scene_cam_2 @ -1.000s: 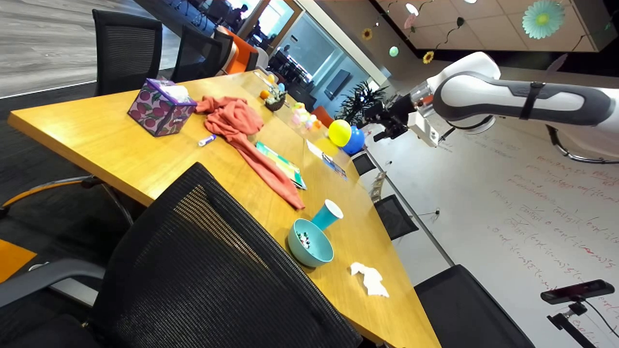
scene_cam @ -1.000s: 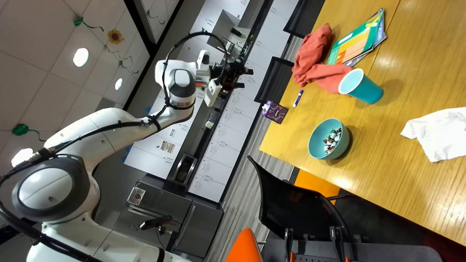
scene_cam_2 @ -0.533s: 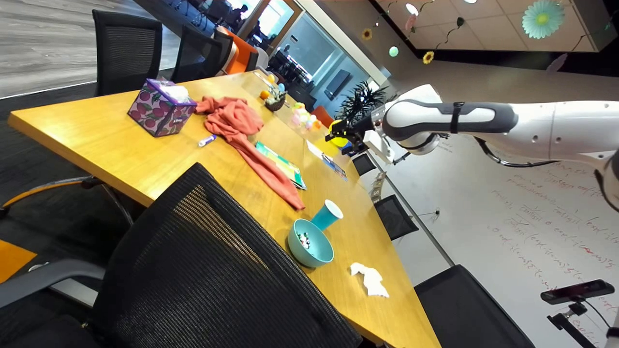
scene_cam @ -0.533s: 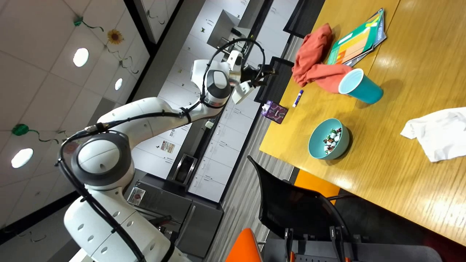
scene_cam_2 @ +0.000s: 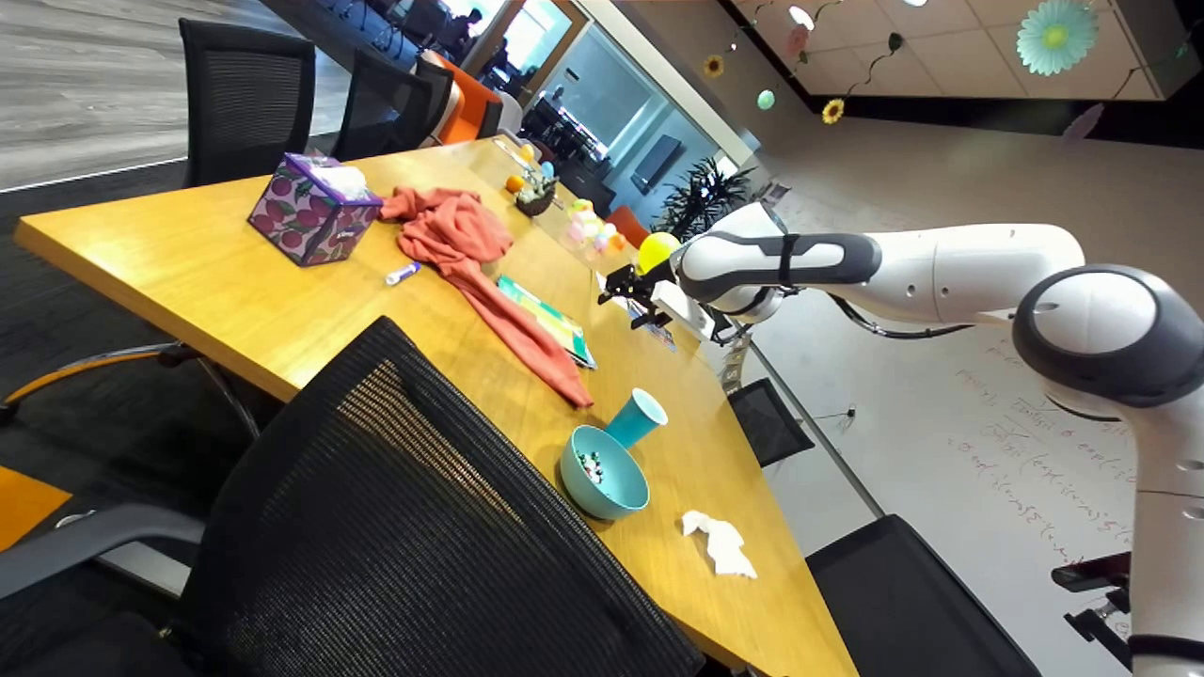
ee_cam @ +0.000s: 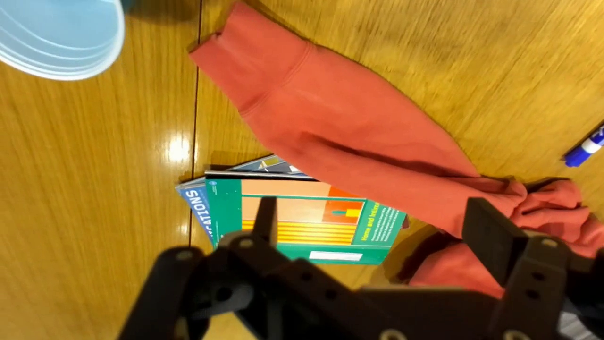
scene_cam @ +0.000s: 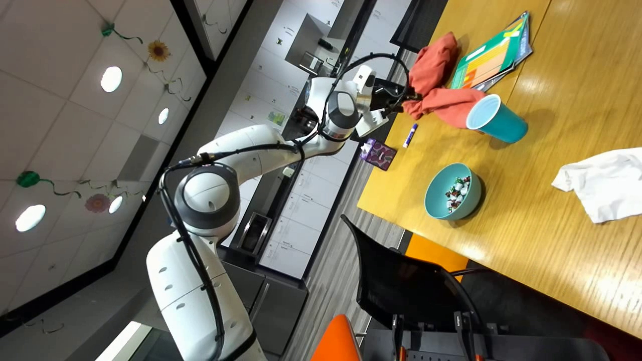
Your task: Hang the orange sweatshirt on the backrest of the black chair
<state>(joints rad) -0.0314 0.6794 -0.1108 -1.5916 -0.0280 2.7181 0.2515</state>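
The orange sweatshirt lies crumpled on the wooden table in both exterior views (scene_cam: 434,65) (scene_cam_2: 461,230), with one sleeve stretched out. In the wrist view the sleeve (ee_cam: 339,108) runs diagonally and partly covers the magazines. A black mesh chair stands at the table edge, its backrest (scene_cam_2: 376,527) large in an exterior view and also visible in an exterior view (scene_cam: 406,276). My gripper (scene_cam: 407,103) is open and empty. It also shows in an exterior view (scene_cam_2: 624,306), above the table. In the wrist view the gripper (ee_cam: 370,208) has its fingers wide apart over magazines and sweatshirt, apparently above them.
Magazines (ee_cam: 302,222) lie beside the sweatshirt. A blue cup (scene_cam: 506,123) stands near the sleeve's end, with a teal bowl (scene_cam: 466,200) of small items nearby. A tissue box (scene_cam_2: 310,212), a purple marker (scene_cam_2: 403,274) and a white cloth (scene_cam: 607,185) are on the table (scene_cam: 551,260).
The arm has reached farther out over the table and come lower, bringing the gripper toward the sweatshirt and magazines. The sweatshirt and chair have not moved.
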